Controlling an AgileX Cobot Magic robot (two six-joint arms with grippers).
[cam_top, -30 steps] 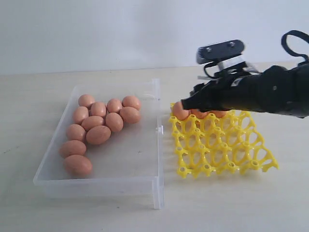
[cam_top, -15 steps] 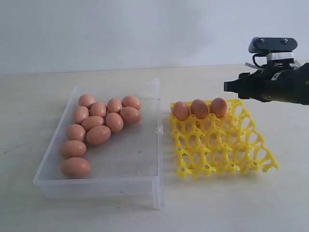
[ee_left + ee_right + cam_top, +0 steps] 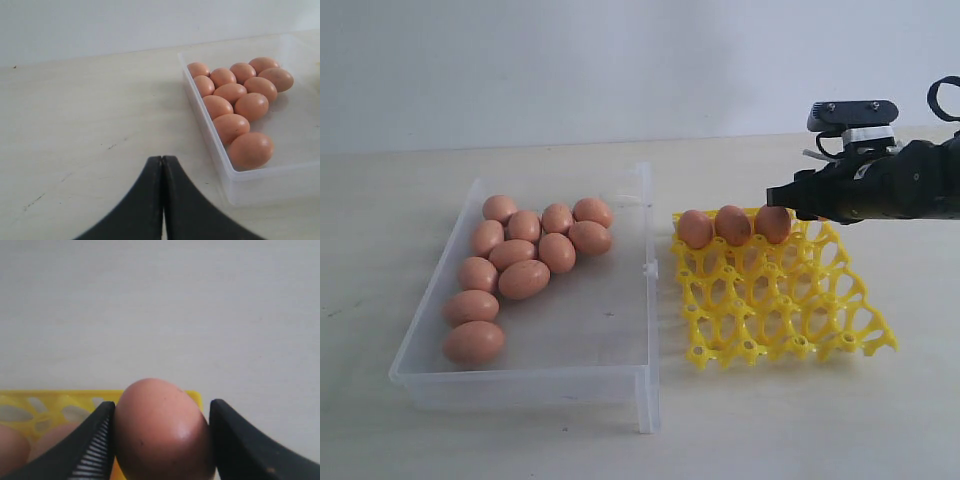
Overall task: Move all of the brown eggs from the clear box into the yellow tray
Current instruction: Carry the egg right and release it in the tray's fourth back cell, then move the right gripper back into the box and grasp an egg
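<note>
1. Table (image 3: 770, 420): pale, flat, and carries everything listed here.
2. Clear box (image 3: 520, 385): nearest item, on the left half of the table, long side running away from the viewer. A small clasp sits on the wall facing the tray.
3. Brown eggs (image 3: 524, 279), in the box: twelve, bunched against the left wall and far end, many of them touching.
4. Left hand (image 3: 162, 160): seen only in its own wrist view. Its dark fingers are pressed together with nothing between them, and it is high over bare table outside the box's corner.
5. Yellow tray (image 3: 790, 330): just beside the box on the right, not touching it. The near rows of cups are vacant.
6. Brown eggs, in the tray: three in the far row, side by side.
7. Right hand (image 3: 780, 192): at the tray's far edge, fingers spread, one on each side of another brown egg, held above the empty cup just right of the three tray eggs.
8. Wall (image 3: 620, 70): plain, pale, behind the table.
</note>
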